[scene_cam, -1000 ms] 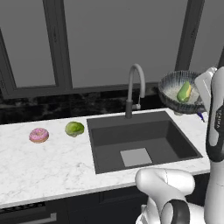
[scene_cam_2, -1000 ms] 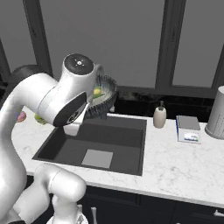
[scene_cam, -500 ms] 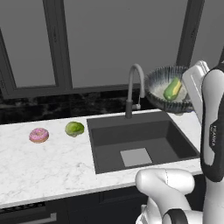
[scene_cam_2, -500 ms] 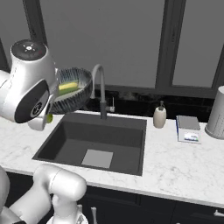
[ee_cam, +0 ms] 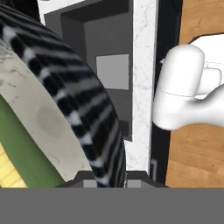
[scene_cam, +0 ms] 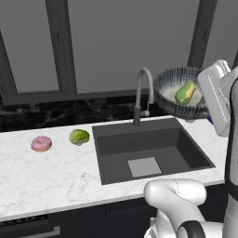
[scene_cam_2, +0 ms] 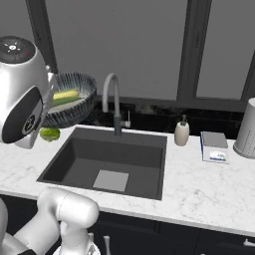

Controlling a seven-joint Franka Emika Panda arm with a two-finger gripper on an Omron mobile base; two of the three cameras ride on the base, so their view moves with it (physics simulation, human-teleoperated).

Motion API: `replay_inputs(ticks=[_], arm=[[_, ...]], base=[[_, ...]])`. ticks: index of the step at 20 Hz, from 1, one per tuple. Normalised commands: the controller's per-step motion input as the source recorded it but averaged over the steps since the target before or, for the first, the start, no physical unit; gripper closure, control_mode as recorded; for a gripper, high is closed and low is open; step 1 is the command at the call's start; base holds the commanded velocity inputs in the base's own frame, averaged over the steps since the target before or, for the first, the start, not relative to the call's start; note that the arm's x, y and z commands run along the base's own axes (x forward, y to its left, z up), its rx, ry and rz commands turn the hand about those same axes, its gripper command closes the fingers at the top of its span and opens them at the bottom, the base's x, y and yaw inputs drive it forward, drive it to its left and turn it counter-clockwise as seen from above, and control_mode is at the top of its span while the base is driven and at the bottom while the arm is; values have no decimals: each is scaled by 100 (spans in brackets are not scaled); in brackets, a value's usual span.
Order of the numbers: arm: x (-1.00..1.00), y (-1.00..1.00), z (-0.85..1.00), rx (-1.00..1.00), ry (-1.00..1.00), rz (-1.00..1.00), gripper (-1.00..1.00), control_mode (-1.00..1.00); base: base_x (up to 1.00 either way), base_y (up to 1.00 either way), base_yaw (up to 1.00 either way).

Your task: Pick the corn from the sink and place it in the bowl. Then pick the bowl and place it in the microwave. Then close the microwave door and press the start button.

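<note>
Bowl [scene_cam: 179, 95] is up in the air, well above the counter [scene_cam: 42, 172], hanging over the back right corner of the sink [scene_cam: 148, 151] in the left base view. Corn [scene_cam: 185, 92] lies inside it, green husk and yellow kernels showing, leaning on the pale inner wall. Bowl sits slightly tilted, opening toward the camera.

Right base view: bowl [scene_cam_2: 69, 99] appears upper left, just beside the arm's big white joint, w/ the corn [scene_cam_2: 64, 95] lying across the inside. It hangs above the sink's [scene_cam_2: 107, 162] left rear corner, near the faucet [scene_cam_2: 113, 102] but apart from it.

Hand view: bowl rim [ee_cam: 83, 113] sweeps across close up, dark striped outside, pale inside, and the corn [ee_cam: 17, 153] fills the lower left. Gripper [ee_cam: 105, 178] is at the bottom edge, right at the rim; fingers look clamped over the bowl wall, though only a bit of them is visible. Sink [ee_cam: 105, 65] is far below.

On the counter left of the sink: pink donut [scene_cam: 41, 143] and a round green vegetable [scene_cam: 79, 136], near each other, not touching. Right of the sink: soap bottle [scene_cam_2: 182, 132], a small box [scene_cam_2: 215, 147], and a grey canister [scene_cam_2: 247, 129] at the far edge.
</note>
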Motion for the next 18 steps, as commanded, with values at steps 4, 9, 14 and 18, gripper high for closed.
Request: replay_inputs(ticks=[4,9,14,18], arm=[[0,0,0,0,0,0,100,100],[0,0,0,0,0,0,100,100],[0,0,0,0,0,0,100,100],[0,0,0,0,0,0,100,100]], base=[[-46,26,0],[-58,63,13],[-34,81,57],[0,47,84]])
